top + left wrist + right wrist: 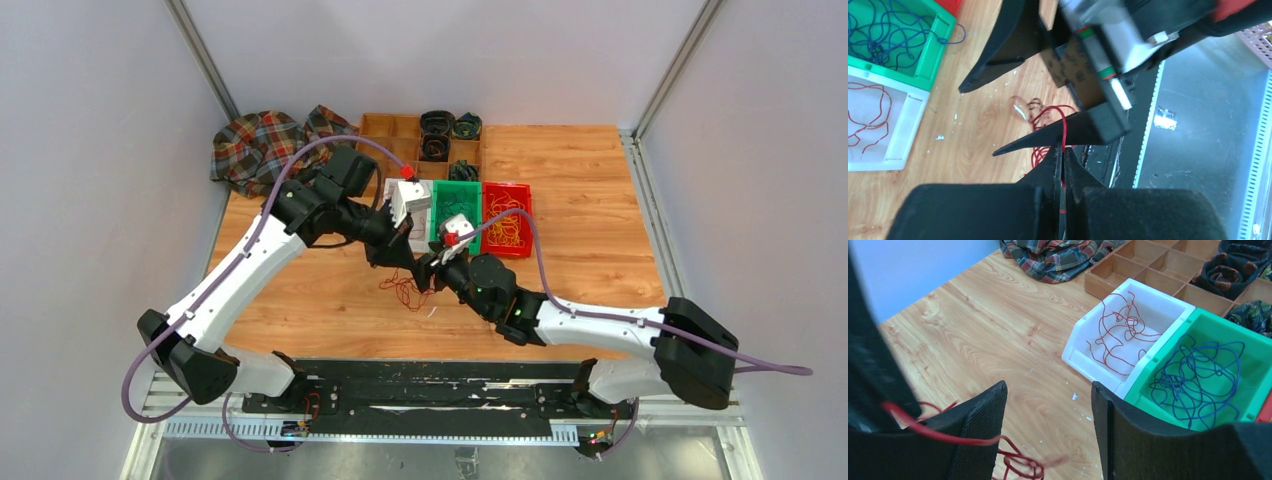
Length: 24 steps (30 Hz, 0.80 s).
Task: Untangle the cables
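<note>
A small tangle of red cables lies on the wooden table in front of the bins. My left gripper hangs high above it, shut on one red strand that runs up out of its closed tips. My right gripper is right beside it, open. Its two fingers spread on either side of the strand in the left wrist view. In the right wrist view the open gripper is empty, and the red strand crosses in front of its left finger.
A white bin holds red cables, a green bin holds blue cables, and a red bin holds yellow cables. Behind them stand a wooden divider tray and a plaid cloth. The table's near edge and black rail lie close below.
</note>
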### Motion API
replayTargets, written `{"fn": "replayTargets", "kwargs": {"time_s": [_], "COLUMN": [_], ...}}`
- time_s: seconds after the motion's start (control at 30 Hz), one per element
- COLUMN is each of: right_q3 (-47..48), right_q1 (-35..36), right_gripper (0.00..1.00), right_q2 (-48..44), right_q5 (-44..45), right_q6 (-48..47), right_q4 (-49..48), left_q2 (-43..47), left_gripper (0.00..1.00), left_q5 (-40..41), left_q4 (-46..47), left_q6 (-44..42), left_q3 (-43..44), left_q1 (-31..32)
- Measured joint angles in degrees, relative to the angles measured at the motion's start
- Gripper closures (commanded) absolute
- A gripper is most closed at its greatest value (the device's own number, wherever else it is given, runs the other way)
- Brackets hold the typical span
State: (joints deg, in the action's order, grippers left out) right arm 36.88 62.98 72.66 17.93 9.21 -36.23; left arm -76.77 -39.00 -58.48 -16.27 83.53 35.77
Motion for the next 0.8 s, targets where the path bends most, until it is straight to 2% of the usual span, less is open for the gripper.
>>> {"fn": "replayTargets", "kwargs": {"time_s": [0.43,0.57,0.8], "right_q3": [1.4,-1.2,-6.9], "right_q1": [-0.1,-0.3,-0.4], "right_gripper": [0.42,0.44,0.48], "right_q2": [7.8,10.4,11.2], "right_q5": [-1.6,-1.1,0.3], "right_q6": [0.3,1.5,3.9], "right_q4": [-10.6,-11.1,-11.5], "left_q2": [-0.3,-0.9,-2.9], "left_gripper": [1.00,1.00,1.00], "left_q5": [-5.2,-9.0,-9.0], "left_q4": [-8.1,-8.0,-7.5], "left_q6": [-0.3,1.2,3.0], "left_q3": [12.6,21.2,36.5], "left_q1": [-0.8,-0.5,-2.5]}}
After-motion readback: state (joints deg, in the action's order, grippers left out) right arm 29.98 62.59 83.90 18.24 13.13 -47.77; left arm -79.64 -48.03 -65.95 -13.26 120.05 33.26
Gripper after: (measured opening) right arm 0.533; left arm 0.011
